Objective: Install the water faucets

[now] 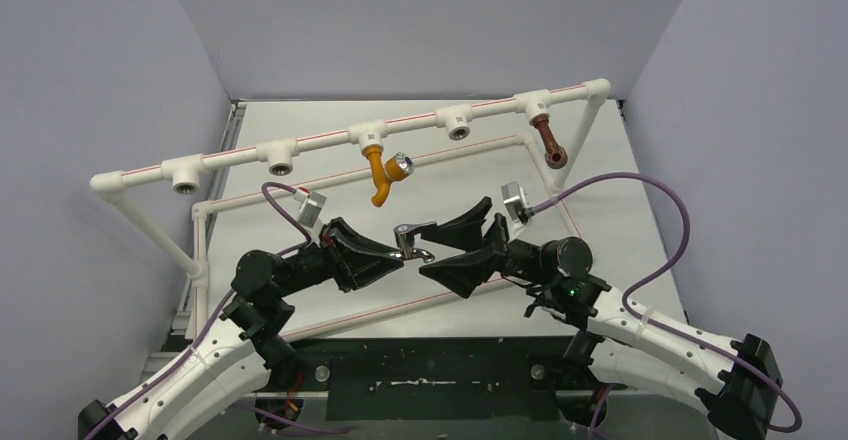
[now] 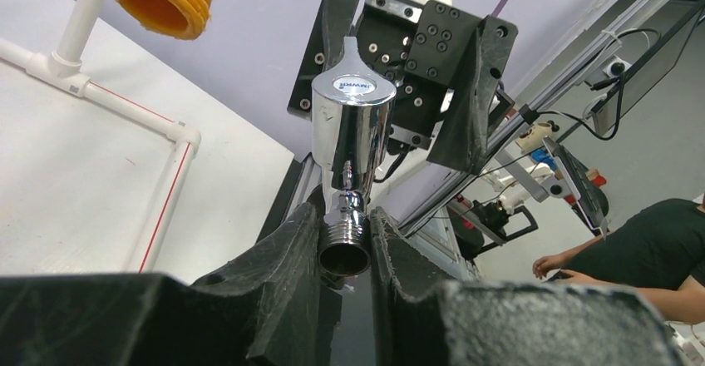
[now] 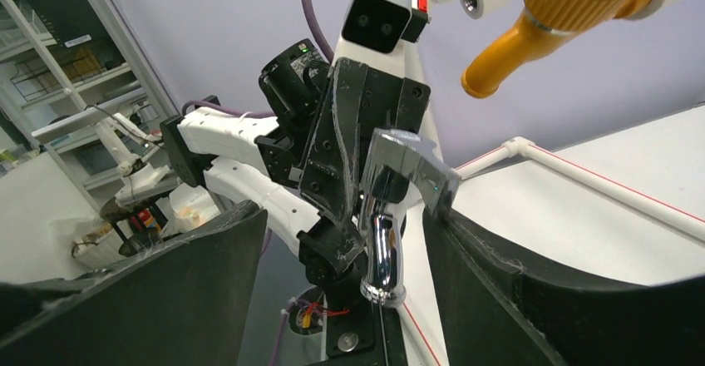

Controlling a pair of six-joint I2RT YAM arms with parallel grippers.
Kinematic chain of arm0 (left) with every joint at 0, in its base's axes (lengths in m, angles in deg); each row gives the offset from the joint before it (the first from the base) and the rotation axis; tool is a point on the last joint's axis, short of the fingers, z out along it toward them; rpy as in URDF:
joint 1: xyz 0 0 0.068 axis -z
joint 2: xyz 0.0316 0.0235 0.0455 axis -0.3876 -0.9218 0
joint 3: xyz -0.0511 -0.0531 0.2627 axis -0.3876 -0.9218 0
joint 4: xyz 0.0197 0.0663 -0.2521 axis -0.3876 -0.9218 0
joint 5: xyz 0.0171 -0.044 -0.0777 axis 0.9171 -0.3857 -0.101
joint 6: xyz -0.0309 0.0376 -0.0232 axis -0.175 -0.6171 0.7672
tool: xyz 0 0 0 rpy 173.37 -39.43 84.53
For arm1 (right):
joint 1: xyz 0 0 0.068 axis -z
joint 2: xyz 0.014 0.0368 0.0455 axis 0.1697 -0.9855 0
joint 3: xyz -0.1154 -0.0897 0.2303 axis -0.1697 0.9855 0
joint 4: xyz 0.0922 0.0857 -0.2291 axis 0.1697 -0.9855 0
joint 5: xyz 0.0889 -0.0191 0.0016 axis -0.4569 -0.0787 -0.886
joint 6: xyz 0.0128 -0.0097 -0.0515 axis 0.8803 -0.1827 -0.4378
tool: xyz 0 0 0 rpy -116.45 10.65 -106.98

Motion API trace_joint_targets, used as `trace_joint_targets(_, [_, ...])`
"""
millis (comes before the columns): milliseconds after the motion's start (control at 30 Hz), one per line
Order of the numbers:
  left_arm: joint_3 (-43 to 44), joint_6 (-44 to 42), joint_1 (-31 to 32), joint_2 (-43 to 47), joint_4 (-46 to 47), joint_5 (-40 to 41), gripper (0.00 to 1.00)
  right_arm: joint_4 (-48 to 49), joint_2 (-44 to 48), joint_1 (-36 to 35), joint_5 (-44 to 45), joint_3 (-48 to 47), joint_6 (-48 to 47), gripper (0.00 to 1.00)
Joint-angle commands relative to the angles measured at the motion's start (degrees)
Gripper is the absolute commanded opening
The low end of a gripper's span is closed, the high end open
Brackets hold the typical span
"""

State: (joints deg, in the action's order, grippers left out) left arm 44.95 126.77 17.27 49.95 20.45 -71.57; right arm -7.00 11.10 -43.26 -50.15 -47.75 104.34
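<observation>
One silver faucet (image 1: 411, 240), chrome with a lever handle, hangs in the air over the middle of the tabletop (image 1: 450, 175). The left gripper (image 1: 398, 252) is clamped narrowly on its threaded inlet end, which the left wrist view shows pinched between the two pads. The right gripper (image 1: 440, 248) faces it from 3 o'clock with its jaws spread wide, one on each side of the spout and lever. In the right wrist view we cannot tell whether the lever touches the nearer finger.

We judge the faucet to be rigid and dense for its size. The polished body will be slippery, so a pinch on the round barrel could let it twist. The thread is the end that has to enter a socket, so the next hold belongs across the body just under the lever, leaving the thread bare.

At 12 o'clock from it the orange faucet (image 1: 380, 175) hangs from the pipe frame (image 1: 320, 140). The brown faucet (image 1: 549, 140) sits at 2 o'clock. Both look seated. Open tee sockets (image 1: 458, 123) wait at 1 o'clock and, further along the rail, toward 10 o'clock.
</observation>
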Motion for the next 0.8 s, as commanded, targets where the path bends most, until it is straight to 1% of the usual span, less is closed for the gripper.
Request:
trace_joint_targets(0, [1.34, -0.30, 0.09, 0.55, 2.57, -1.71, 0.00, -11.30, 1.19, 1.12, -3.80, -6.25, -4.92, 0.70])
trace_joint_targets(167, [1.52, -0.30, 0.02, 0.83, 2.43, -3.02, 0.00, -21.95, -0.43, 1.52, -8.07, -11.63, -7.12, 0.68])
trace_joint_targets(267, [1.61, -0.37, 0.04, 1.21, 2.26, -3.34, 0.00, -24.95, -1.12, 1.77, -9.65, -13.17, -7.45, 0.66])
trace_joint_targets(533, [1.91, -0.47, 0.08, 1.85, 2.30, -3.72, 0.00, -26.26, -1.94, 1.87, -11.18, -13.64, -6.43, 0.59])
trace_joint_targets(767, [2.14, -0.43, 0.07, 1.57, 2.52, -4.17, 0.00, -23.00, -2.10, 1.85, -11.13, -13.34, -5.04, 0.50])
